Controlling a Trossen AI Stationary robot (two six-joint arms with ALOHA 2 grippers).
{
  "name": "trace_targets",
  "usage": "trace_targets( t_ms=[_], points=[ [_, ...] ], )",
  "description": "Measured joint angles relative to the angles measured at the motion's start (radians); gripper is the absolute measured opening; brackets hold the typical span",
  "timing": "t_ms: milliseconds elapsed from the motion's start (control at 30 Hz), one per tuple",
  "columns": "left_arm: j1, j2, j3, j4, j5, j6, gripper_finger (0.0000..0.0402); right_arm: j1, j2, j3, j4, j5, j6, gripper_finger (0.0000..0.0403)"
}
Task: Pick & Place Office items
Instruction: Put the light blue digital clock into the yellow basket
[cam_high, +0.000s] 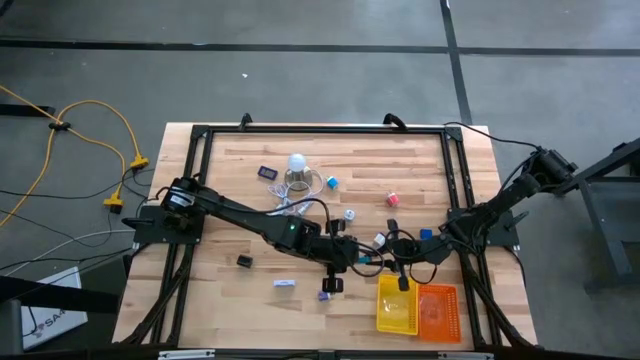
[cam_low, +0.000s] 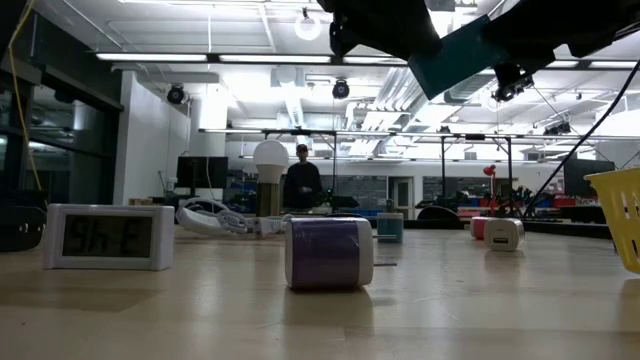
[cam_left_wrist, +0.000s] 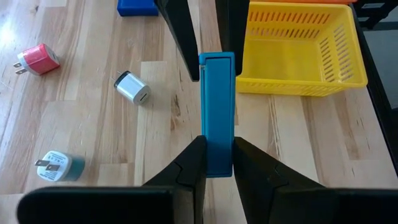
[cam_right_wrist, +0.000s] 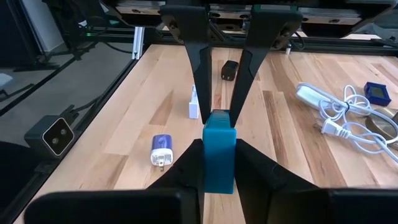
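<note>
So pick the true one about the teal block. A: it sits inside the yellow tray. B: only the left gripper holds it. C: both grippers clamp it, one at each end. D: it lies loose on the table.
C: the left gripper and right gripper each pinch one end of the teal block, off the table beside the yellow tray.
</note>
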Motion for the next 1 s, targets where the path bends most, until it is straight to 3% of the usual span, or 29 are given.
trace_targets(
  t_ms=[667,1000],
  points=[
    [-0.001,0.0,0.0,0.011,0.0,0.01,0.0072,0.0,0.0,0.0,-0.002,-0.018,-0.001,0.0051],
    [-0.005,0.0,0.0,0.017,-0.004,0.012,0.0148,0.0,0.0,0.0,-0.015,-0.026,0.0,0.0051]
  ],
)
